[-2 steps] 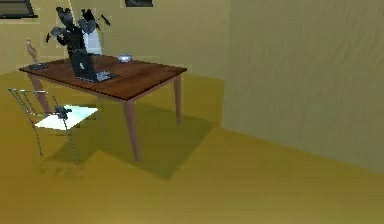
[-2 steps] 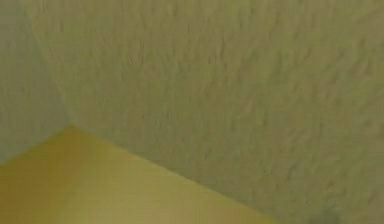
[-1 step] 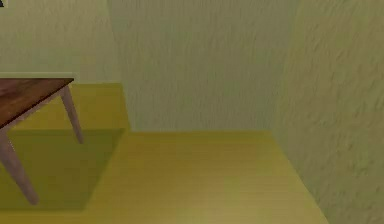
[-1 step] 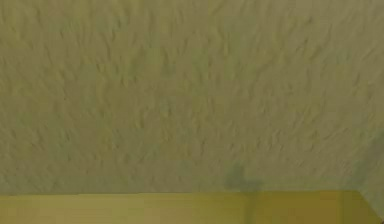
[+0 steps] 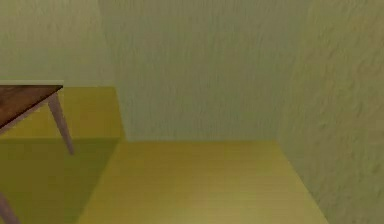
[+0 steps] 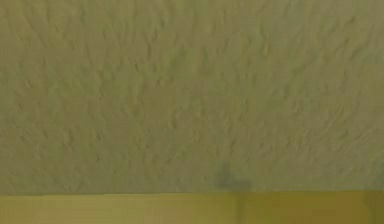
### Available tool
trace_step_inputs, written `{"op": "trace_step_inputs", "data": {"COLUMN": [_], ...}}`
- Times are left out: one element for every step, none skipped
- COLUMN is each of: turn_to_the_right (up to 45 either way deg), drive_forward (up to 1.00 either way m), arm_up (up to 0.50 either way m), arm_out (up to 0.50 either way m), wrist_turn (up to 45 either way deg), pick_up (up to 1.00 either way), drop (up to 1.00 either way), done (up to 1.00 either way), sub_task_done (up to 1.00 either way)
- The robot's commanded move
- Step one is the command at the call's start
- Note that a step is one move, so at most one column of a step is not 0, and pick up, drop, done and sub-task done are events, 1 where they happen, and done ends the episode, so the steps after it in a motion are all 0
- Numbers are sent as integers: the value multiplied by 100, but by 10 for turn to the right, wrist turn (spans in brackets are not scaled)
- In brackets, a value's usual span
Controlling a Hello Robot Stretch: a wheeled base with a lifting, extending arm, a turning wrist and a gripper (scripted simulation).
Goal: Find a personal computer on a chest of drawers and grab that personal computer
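A pale textured wall (image 5: 200, 70) stands close ahead in the forward view, with a second wall (image 5: 340, 120) running along the right. At the forward view's left a dark wooden table (image 5: 25, 103) juts in on a slanted pale leg (image 5: 64, 125). In the arm side view a textured wall (image 6: 190, 90) rises close by.
Yellow floor (image 5: 200, 185) runs ahead to the foot of the wall, hemmed in by the wall on the right. To the left, past a wall corner (image 5: 118, 100), the floor continues under the table. A thin strip of floor (image 6: 190, 208) lies below the arm side view's wall.
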Motion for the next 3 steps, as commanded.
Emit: {"op": "trace_step_inputs", "data": {"turn_to_the_right": [-450,-450,-90], "drive_forward": [0,0,0], "arm_up": [0,0,0], "arm_out": [0,0,0], "wrist_turn": [0,0,0], "pick_up": [0,0,0], "drop": [0,0,0], "done": [0,0,0], "sub_task_done": [0,0,0]}}
